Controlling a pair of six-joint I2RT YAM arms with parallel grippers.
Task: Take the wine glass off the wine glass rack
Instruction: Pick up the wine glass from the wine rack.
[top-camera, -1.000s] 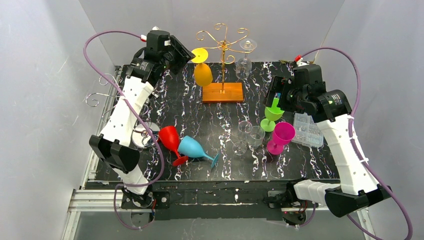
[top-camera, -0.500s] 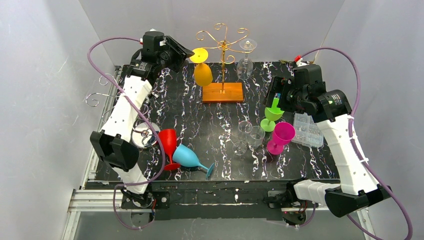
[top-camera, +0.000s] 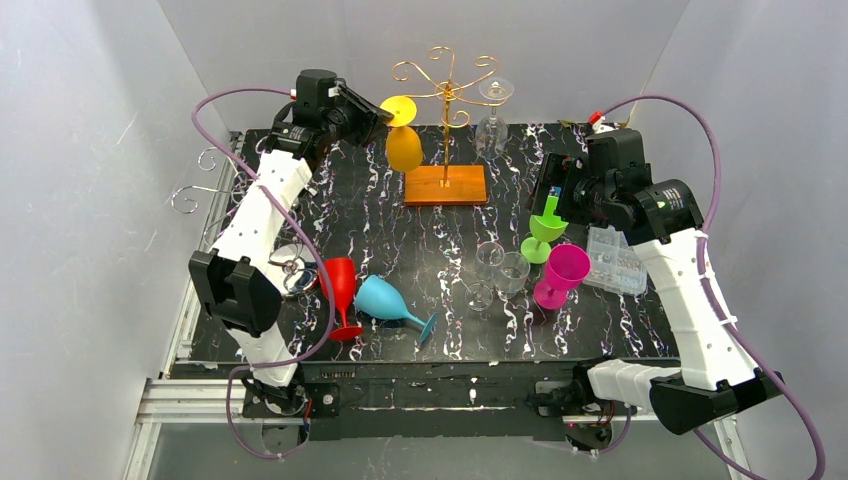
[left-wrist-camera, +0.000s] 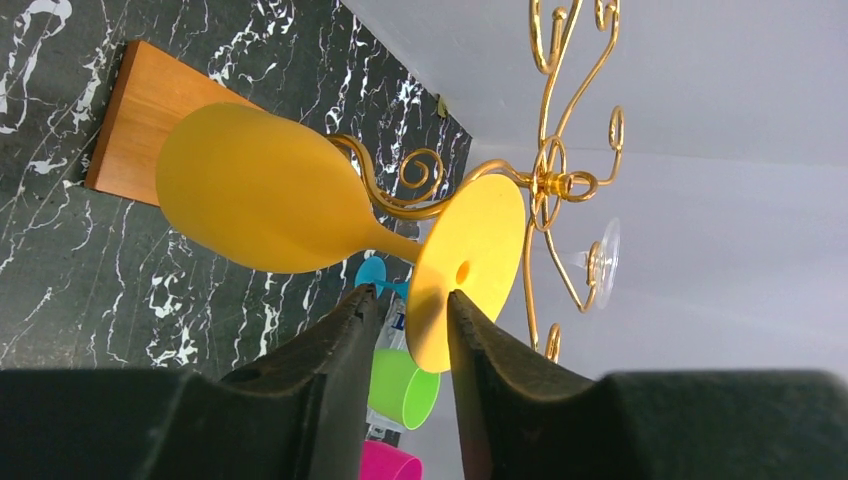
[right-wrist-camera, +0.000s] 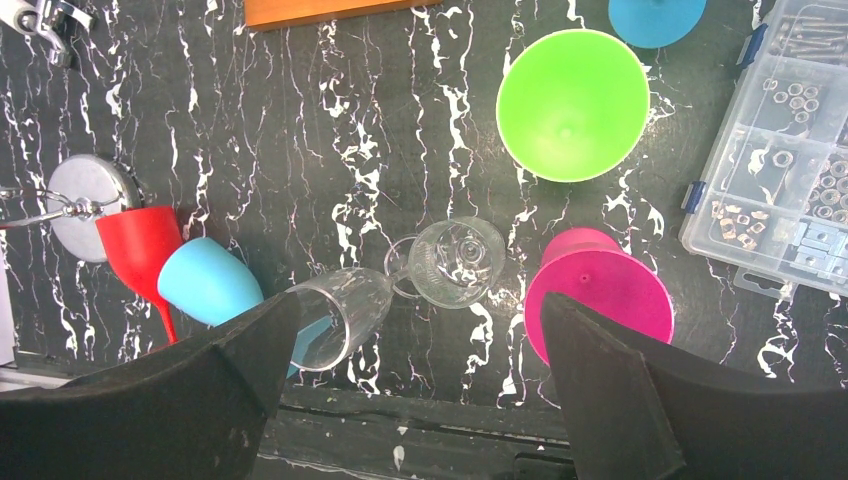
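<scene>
A yellow wine glass (top-camera: 405, 148) hangs upside down by its foot on the gold wire rack (top-camera: 445, 95), which stands on a wooden base (top-camera: 446, 185). A clear glass (top-camera: 489, 125) hangs on the rack's right side. My left gripper (top-camera: 378, 112) is up at the yellow glass's foot. In the left wrist view the jaws of the left gripper (left-wrist-camera: 408, 300) are narrowly open astride the rim of the yellow foot (left-wrist-camera: 470, 260), with a gap on the left finger's side. My right gripper (top-camera: 553, 195) hangs wide open and empty over the table, as its wrist view shows (right-wrist-camera: 420, 300).
On the table lie a red glass (top-camera: 340, 280) and a blue glass (top-camera: 385, 298). Clear glasses (top-camera: 500, 270), a green glass (top-camera: 541, 232) and a pink glass (top-camera: 563, 270) stand upright. A clear parts box (top-camera: 615, 258) sits at the right. A second wire rack (top-camera: 200, 190) is at the left edge.
My left gripper has moved only a little, at the yellow glass's foot. The red and blue glasses have shifted a little. The right arm has not moved.
</scene>
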